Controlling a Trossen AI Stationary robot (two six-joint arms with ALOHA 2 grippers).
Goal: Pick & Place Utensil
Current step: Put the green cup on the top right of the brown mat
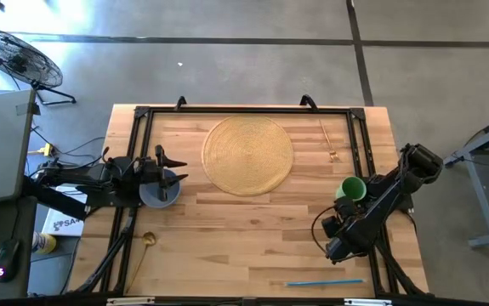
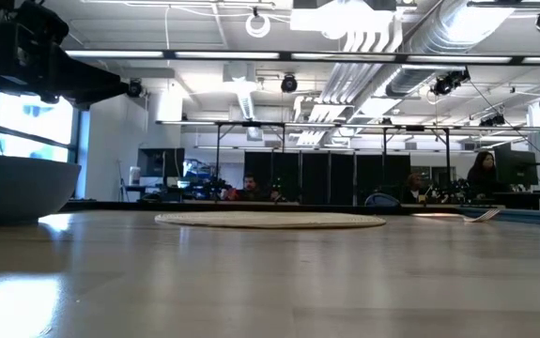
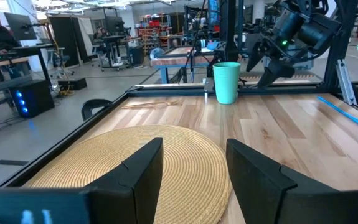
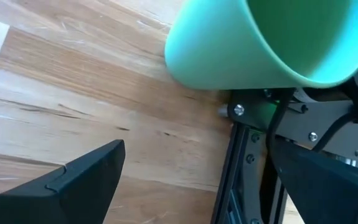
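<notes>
The gold fork [image 1: 328, 141] lies untouched by the far right frame rail, well apart from both sets of fingers; the approach step, I judge, has barely begun. The right gripper [image 1: 339, 231] hangs wide open just short of the green cup [image 1: 352, 189] (nothing visible inside); it must reach past that. The left gripper [image 1: 174, 167], fingers spread, waits over the blue bowl [image 1: 158, 189], contents hidden.

Woven mat [image 1: 248, 155], blue bowl [image 1: 159, 189], green cup [image 1: 351, 188].
</notes>
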